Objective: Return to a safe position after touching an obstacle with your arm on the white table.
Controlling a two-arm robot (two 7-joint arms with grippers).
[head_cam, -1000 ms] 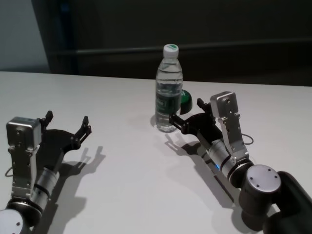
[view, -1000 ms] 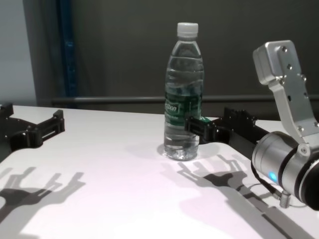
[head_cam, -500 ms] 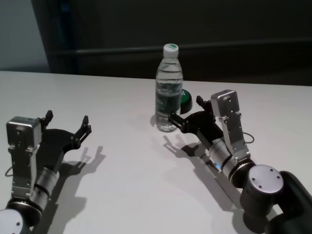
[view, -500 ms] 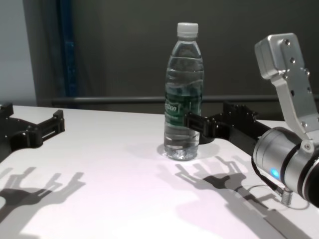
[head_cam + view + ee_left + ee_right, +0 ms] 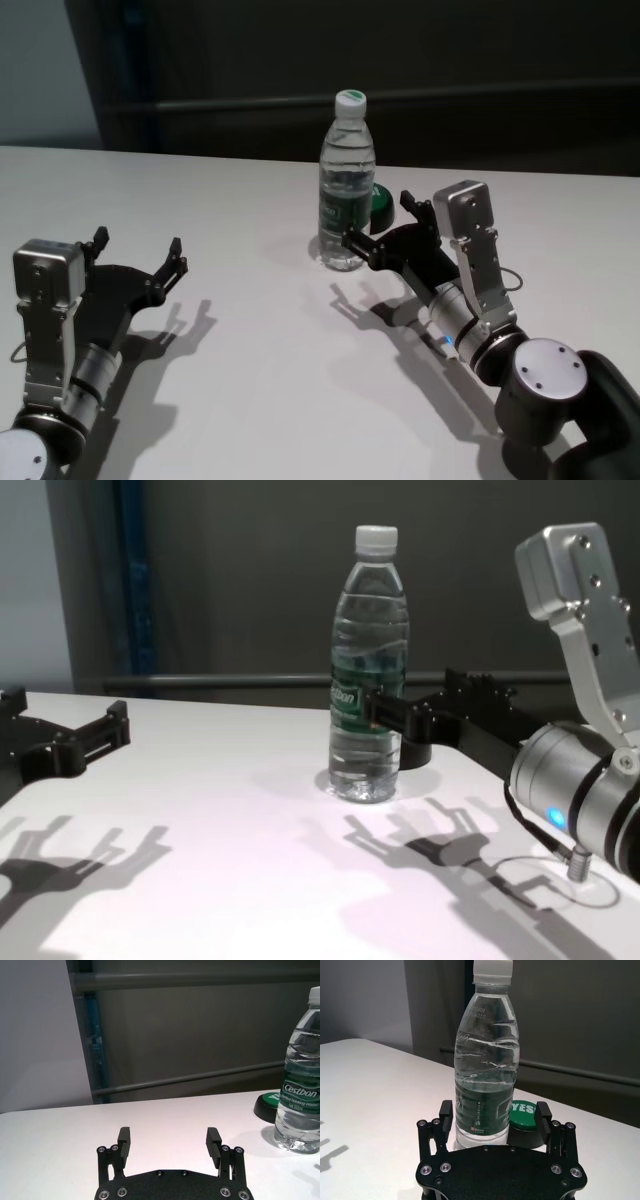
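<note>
Two-arm bot, silver & black.
Black two-finger grippers, left gripper [image 5: 135,258] & right gripper [image 5: 382,222], w/ silver screws; boxy silver wrist housings; blue LED on right forearm.

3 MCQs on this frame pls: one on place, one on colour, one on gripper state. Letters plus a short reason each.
1. Where is the right gripper?
A. At the water bottle's lower body, one finger on either side
B. Above the cap
C. Off the white table

2. What colour is the bottle's label band?
A. Red
B. Dark green
C. Yellow

3. What state is the left gripper in?
A. Shut on the bottle
B. Shut on nothing
C. Open, apart from the bottle

Answers:
1 A: the right wrist view shows the fingers flanking the label.
2 B: green band with white lettering.
3 C: fingers spread, nothing between them.
</note>
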